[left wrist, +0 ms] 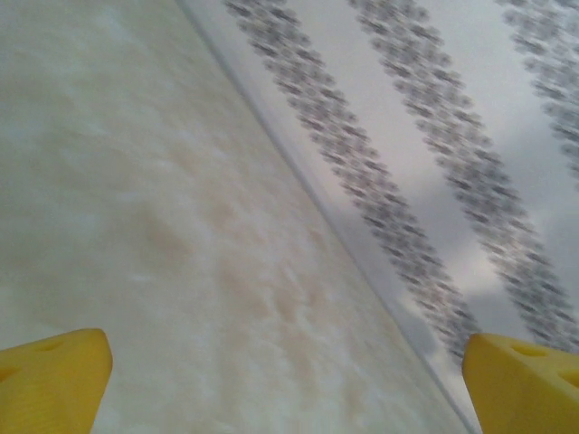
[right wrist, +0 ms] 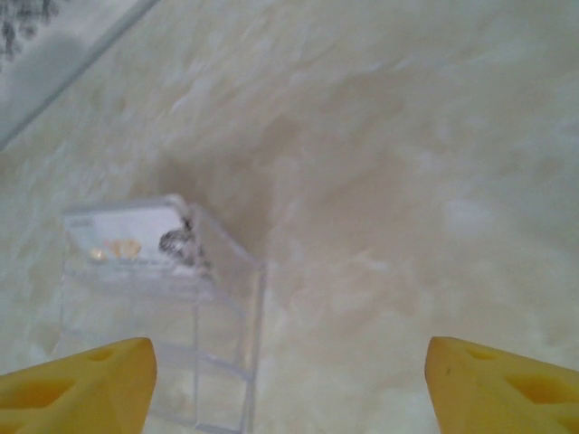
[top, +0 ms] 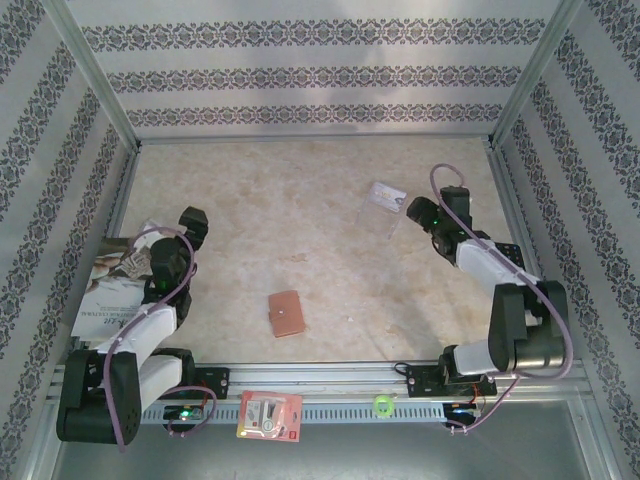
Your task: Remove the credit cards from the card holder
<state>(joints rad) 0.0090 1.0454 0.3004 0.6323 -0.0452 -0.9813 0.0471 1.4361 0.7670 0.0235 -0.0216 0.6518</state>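
The left gripper (top: 192, 222) hangs over the table (top: 300, 190) with jaws spread wide and nothing between them. A brown leather-like piece lies flat near the front edge, well apart from both grippers. Farther right, the credit cards (top: 383, 203) lie just beside the right gripper (top: 418, 210). Its jaws stand apart, gripping nothing, and the cards sit off-centre toward one yellow finger (right wrist: 81, 389).

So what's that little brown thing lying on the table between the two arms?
That is a small, flat, reddish-brown piece that looks like leather, roughly rectangular. It lies flat on the pale table, turned slightly askew, near the front edge and about midway between the two arm bases. A tiny pale spot shows near its middle, too small to identify. Whether anything is inside cannot be made out from above. Nothing touches it.
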